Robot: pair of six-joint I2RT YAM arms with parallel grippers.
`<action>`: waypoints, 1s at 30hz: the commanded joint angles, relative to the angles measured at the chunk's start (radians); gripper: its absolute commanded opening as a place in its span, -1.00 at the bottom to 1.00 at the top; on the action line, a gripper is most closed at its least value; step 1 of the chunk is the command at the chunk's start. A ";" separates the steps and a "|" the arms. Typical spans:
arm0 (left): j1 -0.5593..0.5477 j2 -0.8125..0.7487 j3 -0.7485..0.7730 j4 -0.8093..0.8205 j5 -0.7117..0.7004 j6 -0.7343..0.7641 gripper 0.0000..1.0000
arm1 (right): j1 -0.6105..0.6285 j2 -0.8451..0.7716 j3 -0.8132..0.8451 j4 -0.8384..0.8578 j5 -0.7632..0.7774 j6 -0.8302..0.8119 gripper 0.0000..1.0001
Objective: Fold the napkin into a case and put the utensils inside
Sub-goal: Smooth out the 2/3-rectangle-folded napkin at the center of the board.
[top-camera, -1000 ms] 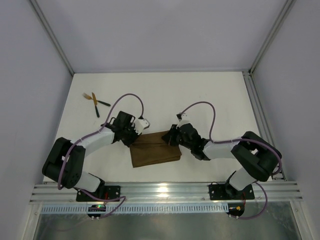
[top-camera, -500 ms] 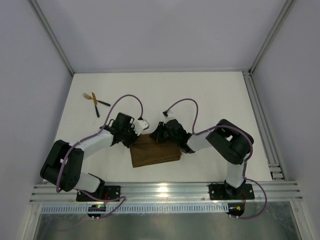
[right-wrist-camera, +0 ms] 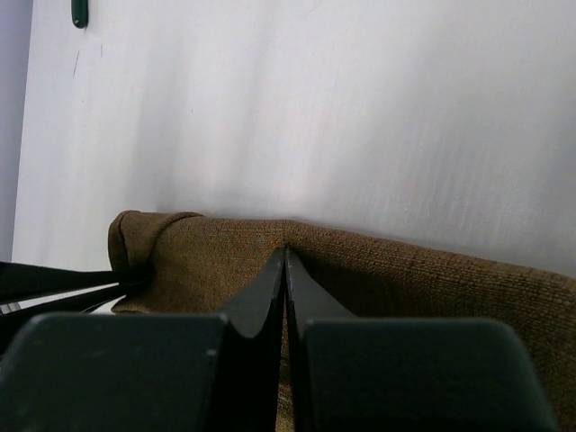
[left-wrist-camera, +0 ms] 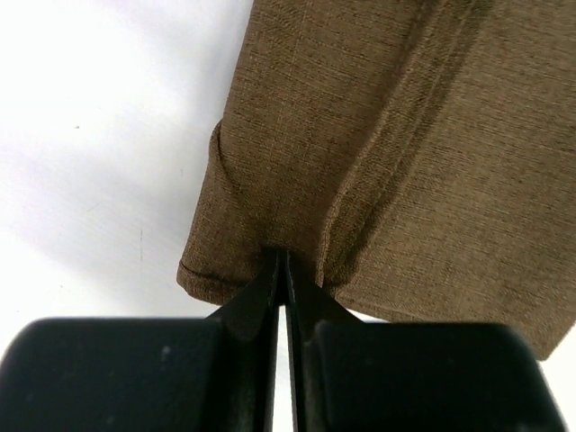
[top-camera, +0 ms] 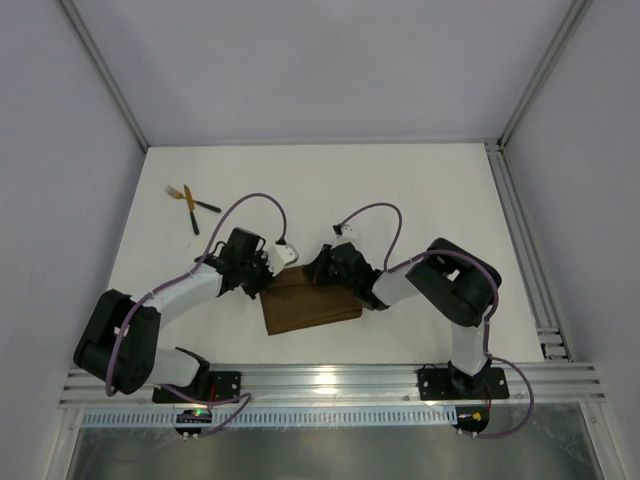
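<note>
You are mid-fold. The napkin [top-camera: 312, 308] lies on the table [top-camera: 420, 200] just ahead of the two arm bases, already doubled over into a thick brown oblong, and both arms are bent in over its far edge.

Your left gripper [left-wrist-camera: 285, 259] is clenched on the cloth. Its wrist view shows the tips pressed together with a ridge of fabric pinched between them, close to a rounded corner of the fold. Your right gripper [right-wrist-camera: 286, 252] is clenched too, biting the far hem of the napkin a little to the right of the other, with that same rolled corner showing at the left of its view. So both tools are grasping the napkin and neither holds anything else.

As for progress, the napkin reads as a folded rectangle, not a finished pocket. I see no diagonal layered edge or opening from above, though the arms hide part of the far edge, so I judge there is at least one more fold to make.

The utensils [top-camera: 190, 205] lie crossed near the far left corner of the table, well apart from the napkin and untouched. Picking them up and sliding them in is all left to do — that half has not yet begun.
</note>
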 commanded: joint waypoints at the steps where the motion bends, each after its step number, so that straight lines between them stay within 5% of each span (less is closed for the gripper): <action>1: 0.003 -0.057 0.007 -0.028 0.057 0.015 -0.89 | 0.005 0.025 -0.004 -0.033 0.074 0.001 -0.91; 7: -0.014 -0.115 0.002 -0.065 0.138 0.039 -0.79 | 0.016 0.022 0.001 -0.036 0.080 0.009 -0.91; 21: -0.118 0.075 -0.050 0.026 -0.061 0.076 -0.81 | 0.018 -0.085 -0.019 -0.050 0.106 -0.033 -0.92; 25: -0.118 0.082 -0.052 0.006 0.000 0.070 -0.85 | -0.011 -0.138 -0.042 -0.060 0.085 -0.057 -0.92; 30: -0.117 -0.098 0.043 -0.167 0.155 0.059 -0.84 | -0.018 -0.095 -0.015 -0.067 0.034 -0.073 -0.91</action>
